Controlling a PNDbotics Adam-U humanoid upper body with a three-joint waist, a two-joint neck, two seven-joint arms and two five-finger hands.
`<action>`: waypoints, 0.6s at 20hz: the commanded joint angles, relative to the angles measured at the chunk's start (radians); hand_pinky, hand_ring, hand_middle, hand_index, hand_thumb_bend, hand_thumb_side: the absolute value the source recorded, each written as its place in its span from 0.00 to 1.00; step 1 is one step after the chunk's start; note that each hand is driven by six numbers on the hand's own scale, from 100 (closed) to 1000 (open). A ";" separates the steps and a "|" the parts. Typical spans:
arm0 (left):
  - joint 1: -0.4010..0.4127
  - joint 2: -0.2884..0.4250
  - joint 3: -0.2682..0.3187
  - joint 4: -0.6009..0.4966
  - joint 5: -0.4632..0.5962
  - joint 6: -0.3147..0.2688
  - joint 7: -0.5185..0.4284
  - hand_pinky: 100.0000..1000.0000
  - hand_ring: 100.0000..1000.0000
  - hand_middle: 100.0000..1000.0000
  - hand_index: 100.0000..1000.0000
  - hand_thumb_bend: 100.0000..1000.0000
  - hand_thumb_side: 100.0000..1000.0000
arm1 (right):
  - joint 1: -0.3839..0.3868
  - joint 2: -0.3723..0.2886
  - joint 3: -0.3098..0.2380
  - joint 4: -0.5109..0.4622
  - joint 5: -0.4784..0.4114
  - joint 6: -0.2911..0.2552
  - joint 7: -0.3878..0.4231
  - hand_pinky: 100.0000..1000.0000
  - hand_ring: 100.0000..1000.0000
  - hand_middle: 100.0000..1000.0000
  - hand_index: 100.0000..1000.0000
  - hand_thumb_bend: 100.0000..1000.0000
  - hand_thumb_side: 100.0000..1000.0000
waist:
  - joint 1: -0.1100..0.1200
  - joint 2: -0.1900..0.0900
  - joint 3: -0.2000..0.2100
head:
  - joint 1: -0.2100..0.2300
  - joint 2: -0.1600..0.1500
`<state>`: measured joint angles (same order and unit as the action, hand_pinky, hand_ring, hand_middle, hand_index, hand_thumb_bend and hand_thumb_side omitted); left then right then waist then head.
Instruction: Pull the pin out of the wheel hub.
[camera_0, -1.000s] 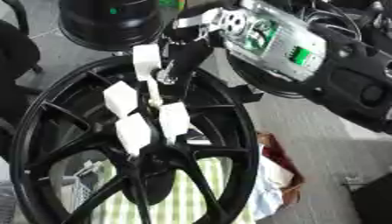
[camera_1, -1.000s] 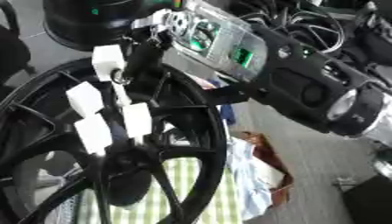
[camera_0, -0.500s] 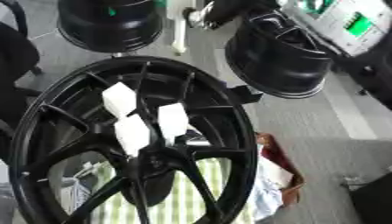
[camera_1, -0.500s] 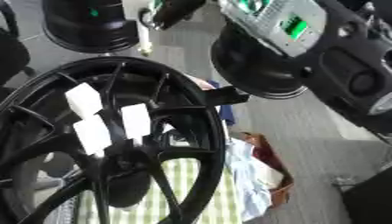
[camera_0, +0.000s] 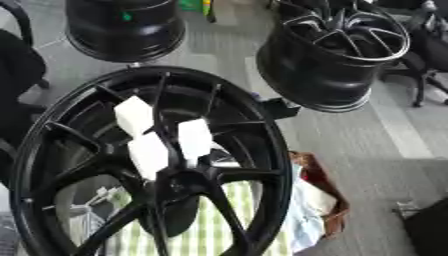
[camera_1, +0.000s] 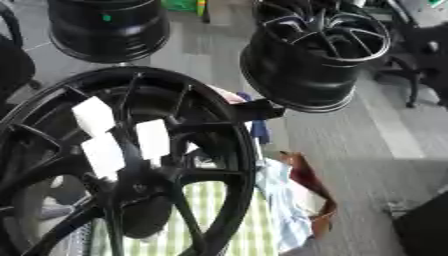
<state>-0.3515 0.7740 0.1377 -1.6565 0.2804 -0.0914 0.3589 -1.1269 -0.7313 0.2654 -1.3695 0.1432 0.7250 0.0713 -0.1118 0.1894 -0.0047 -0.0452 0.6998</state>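
Note:
A large black spoked wheel (camera_0: 140, 165) stands tilted in the foreground, its hub (camera_0: 175, 185) low in the middle. Three white block-shaped pieces (camera_0: 194, 138) sit on the spokes just above the hub; one is at upper left (camera_0: 134, 115), one just below it and one to the right. I cannot make out a pin among them. Neither of my hands nor any arm shows in either eye view.
Two more black wheels stand raised above the grey floor behind: one at the upper left (camera_0: 122, 27), one at the upper right (camera_0: 337, 50). A green-and-white checked cloth (camera_0: 232, 215) and a brown open bag (camera_0: 319, 200) lie beneath and to the right of the big wheel.
My right arm and hand, which reached over the white pieces a second ago, have withdrawn upward and out of view. One white piece near the wheel's top is gone with them.

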 joint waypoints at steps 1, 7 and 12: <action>-0.006 0.039 0.018 -0.006 -0.003 0.000 0.006 0.82 0.87 0.75 0.82 0.42 0.54 | -0.004 -0.061 -0.105 0.083 0.048 -0.010 -0.058 0.62 0.71 0.43 0.51 0.00 0.14 | 0.011 -0.018 -0.005 | 0.008 -0.014; -0.006 0.039 0.018 -0.005 -0.003 -0.002 0.006 0.82 0.87 0.75 0.82 0.42 0.54 | 0.026 -0.081 -0.240 0.251 0.119 -0.061 -0.161 0.63 0.71 0.43 0.51 0.00 0.12 | 0.016 -0.016 -0.010 | 0.015 -0.014; -0.004 0.038 0.019 -0.006 -0.002 -0.003 0.010 0.82 0.87 0.76 0.82 0.42 0.54 | 0.025 -0.082 -0.274 0.388 0.201 -0.083 -0.246 0.63 0.72 0.44 0.52 0.00 0.11 | 0.021 -0.015 -0.011 | 0.022 -0.014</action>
<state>-0.3487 0.7740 0.1406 -1.6515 0.2804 -0.0937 0.3650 -1.0818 -0.7714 0.0111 -1.0035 0.3185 0.6469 -0.1527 -0.0959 0.1894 -0.0142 -0.0288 0.6933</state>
